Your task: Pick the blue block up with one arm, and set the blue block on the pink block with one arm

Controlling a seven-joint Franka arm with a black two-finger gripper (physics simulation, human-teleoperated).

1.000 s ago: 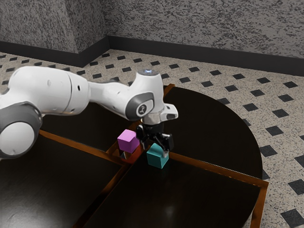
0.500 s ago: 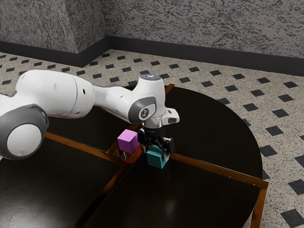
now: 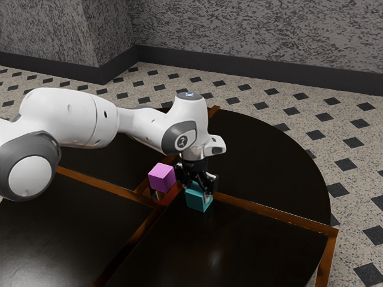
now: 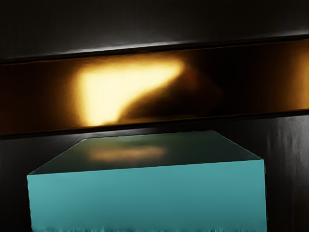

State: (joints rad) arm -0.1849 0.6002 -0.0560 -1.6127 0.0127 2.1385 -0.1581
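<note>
Obs: black two-finger claw (image 3: 200, 183) sat low over the small cube-shaped, teal-tinted blue block (image 3: 198, 201), right at its top. Ext. view was too crowded there, so I could not tell whether the claw was spread or pinching.

Blue block rested on the dark glossy round surface (image 3: 269, 155), touching or just beside the orange-brown wooden strip (image 3: 269, 210) that crosses it. Wrist view: blue block (image 4: 145, 193) lay directly under the hand, top face level, strip (image 4: 145, 92) running just behind it.

Cube-shaped, magenta-toned pink block (image 3: 161, 177) stood just beside it, toward the ext. view's left, where the strips meet. It looked perched on a strip, but I wasn't sure.

Step in hand (my read): securing the grasp, pre-lift. Task early, nothing stacked yet.

How to do it well:
- Squeeze on 2 opposite flat faces, not corners. Block looked square to the wrist cam, so prob. no wrist turn needed.
- Grip far enough down the sides that it won't pivot.
- Lift straight up first. Pink block is close, and a sideways move w/ the claw low would likely knock it.
- Clear pink block's top w/ margin, then move over, centre, lower, release only at contact.
</note>
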